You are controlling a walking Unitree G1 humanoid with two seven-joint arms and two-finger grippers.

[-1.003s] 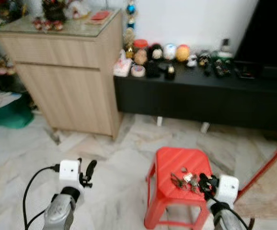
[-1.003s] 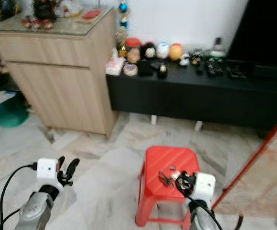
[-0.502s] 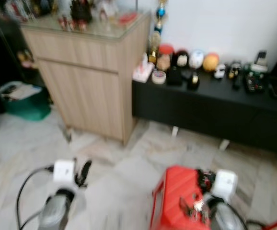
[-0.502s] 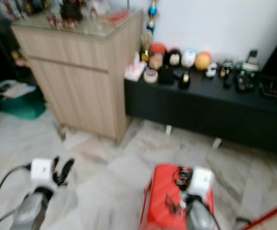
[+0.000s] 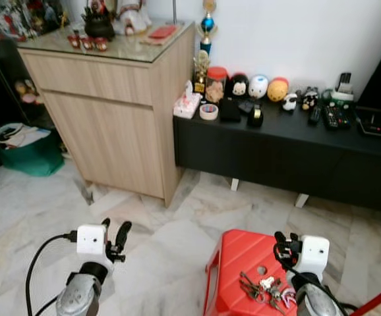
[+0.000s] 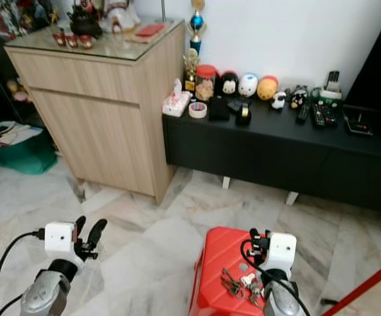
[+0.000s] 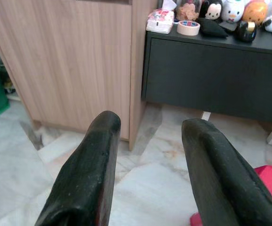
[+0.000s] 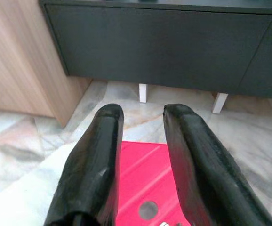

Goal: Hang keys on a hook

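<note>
Status: task judged barely begun; nothing lifted, nothing hung, and no hook could be made out.

Keys (image 5: 262,288): a small bunch of dark metal keys on a ring, with what looked like a pale tag (detail too fine to be sure), lying loose on the red stool (image 5: 233,263) at about 5 o'clock in the head view.

Right gripper (image 8: 140,136): fingers spread, empty, held over the stool just past the keys.

Left gripper (image 7: 148,155): at 7 o'clock, fingers spread, empty, over bare marble floor (image 5: 164,230).

Beyond: wooden cabinet (image 5: 111,112) at 11 o'clock; black low console (image 5: 296,148) at 1 o'clock, carrying small ornaments.

Remaining: grasp, carry, find the hook, hang.
</note>
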